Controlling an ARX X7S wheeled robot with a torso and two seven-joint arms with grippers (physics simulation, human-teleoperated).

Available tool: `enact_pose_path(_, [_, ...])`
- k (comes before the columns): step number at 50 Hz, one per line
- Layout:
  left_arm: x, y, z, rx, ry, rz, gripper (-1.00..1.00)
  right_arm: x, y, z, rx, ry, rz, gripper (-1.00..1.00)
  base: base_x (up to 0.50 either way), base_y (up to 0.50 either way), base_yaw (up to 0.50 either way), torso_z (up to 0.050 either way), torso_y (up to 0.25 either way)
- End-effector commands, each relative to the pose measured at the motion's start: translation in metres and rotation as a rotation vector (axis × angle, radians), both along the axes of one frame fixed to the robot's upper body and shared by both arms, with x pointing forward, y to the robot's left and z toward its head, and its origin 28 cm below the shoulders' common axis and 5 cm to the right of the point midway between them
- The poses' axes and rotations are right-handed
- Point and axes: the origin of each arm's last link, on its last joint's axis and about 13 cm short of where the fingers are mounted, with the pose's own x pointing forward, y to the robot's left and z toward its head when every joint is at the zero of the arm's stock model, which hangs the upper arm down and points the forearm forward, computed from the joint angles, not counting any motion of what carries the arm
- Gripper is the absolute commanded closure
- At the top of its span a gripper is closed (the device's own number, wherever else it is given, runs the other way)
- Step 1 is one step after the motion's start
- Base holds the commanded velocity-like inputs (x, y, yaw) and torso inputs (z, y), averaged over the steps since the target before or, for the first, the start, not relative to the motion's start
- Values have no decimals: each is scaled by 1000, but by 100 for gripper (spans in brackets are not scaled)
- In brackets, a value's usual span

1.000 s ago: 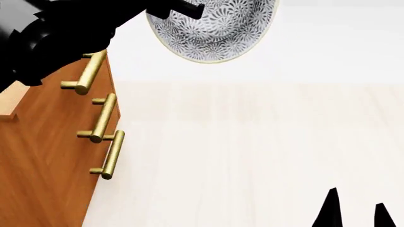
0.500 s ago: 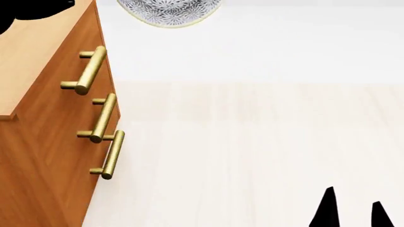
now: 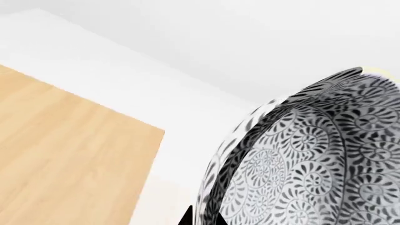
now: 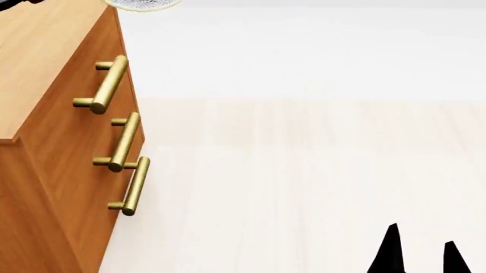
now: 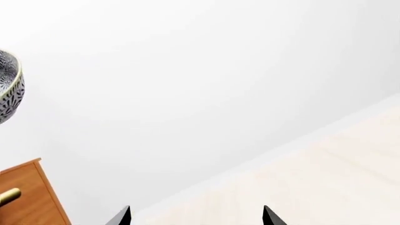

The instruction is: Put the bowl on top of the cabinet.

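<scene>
The bowl [image 3: 312, 159], white with a dense dark grey floral pattern, hangs high in the air, its rim pinched between the two black fingertips of my left gripper [image 3: 201, 219]. In the left wrist view it sits beside and above the light wood top of the cabinet [image 3: 62, 150]. The head view catches only a sliver of the bowl [image 4: 144, 4] at its upper edge, just past the cabinet's [image 4: 61, 148] front corner. My right gripper [image 4: 420, 256] stays low at the right, open and empty [image 5: 197, 218]. The bowl's edge [image 5: 7, 89] also shows in the right wrist view.
Three brass bar handles [image 4: 122, 142] stick out from the cabinet's front. Pale wood floor [image 4: 319, 187] spreads to the right of the cabinet, and a white wall [image 4: 319, 51] stands behind it.
The bowl has risen and shifted left until almost out of the head view's top. The left arm has left that view nearly entirely. The right gripper has barely moved.
</scene>
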Motion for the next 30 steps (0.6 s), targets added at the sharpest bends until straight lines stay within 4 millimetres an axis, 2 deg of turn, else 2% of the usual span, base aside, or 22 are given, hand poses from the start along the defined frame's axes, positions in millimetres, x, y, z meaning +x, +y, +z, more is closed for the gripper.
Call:
enact_pose_path(1, [-2, 18, 16, -128, -20, 93, 100, 2, 0, -1, -3, 8, -2, -100, 0, 0, 0, 0, 0])
enact_pose_path(7, [-2, 29, 12, -193, 28, 128, 100, 2, 0, -1, -4, 9, -2, -100, 0, 0, 0, 0, 0])
enact_pose_path(12, [-3, 36, 18, -200, 11, 165, 100, 1, 1, -1, -9, 9, -2, -100, 0, 0, 0, 0, 0])
enact_pose_path(30, [-7, 51, 23, -229, 58, 255, 100, 2, 2, 0, -12, 6, 2, -100, 0, 0, 0, 0, 1])
